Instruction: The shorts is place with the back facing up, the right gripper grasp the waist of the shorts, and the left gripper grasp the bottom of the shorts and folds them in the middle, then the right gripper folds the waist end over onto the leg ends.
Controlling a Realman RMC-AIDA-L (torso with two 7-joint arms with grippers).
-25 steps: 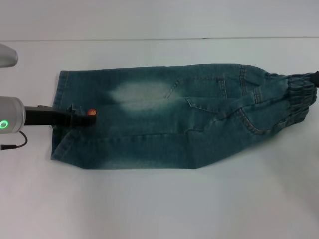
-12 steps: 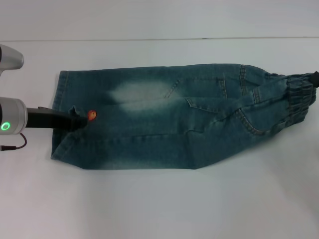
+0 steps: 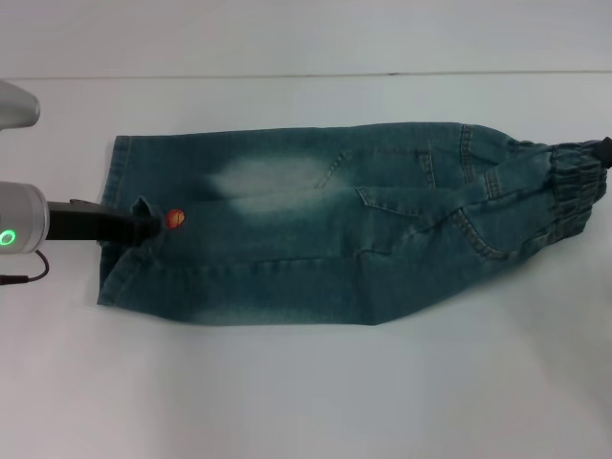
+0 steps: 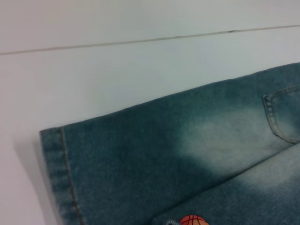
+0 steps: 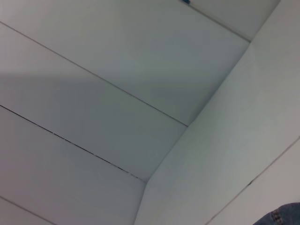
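Observation:
The blue denim shorts (image 3: 335,229) lie folded lengthwise on the white table (image 3: 306,382), leg ends to the left and elastic waist (image 3: 574,186) to the right. My left gripper (image 3: 143,226) reaches in from the left, low over the leg ends, its dark tip just short of a small orange patch (image 3: 175,218). A small ridge of denim (image 3: 142,205) stands up beside the tip. The left wrist view shows the leg hem (image 4: 61,173) and the orange patch (image 4: 192,220). A small dark piece (image 3: 604,145) shows at the waist's far corner; it may be my right gripper.
The right wrist view points up at pale wall panels (image 5: 117,93), with a corner of denim (image 5: 286,215) at its edge. The table's back edge (image 3: 306,75) runs behind the shorts.
My left gripper has nearly closed its jaws beside the orange patch. The shorts have stayed where they were.

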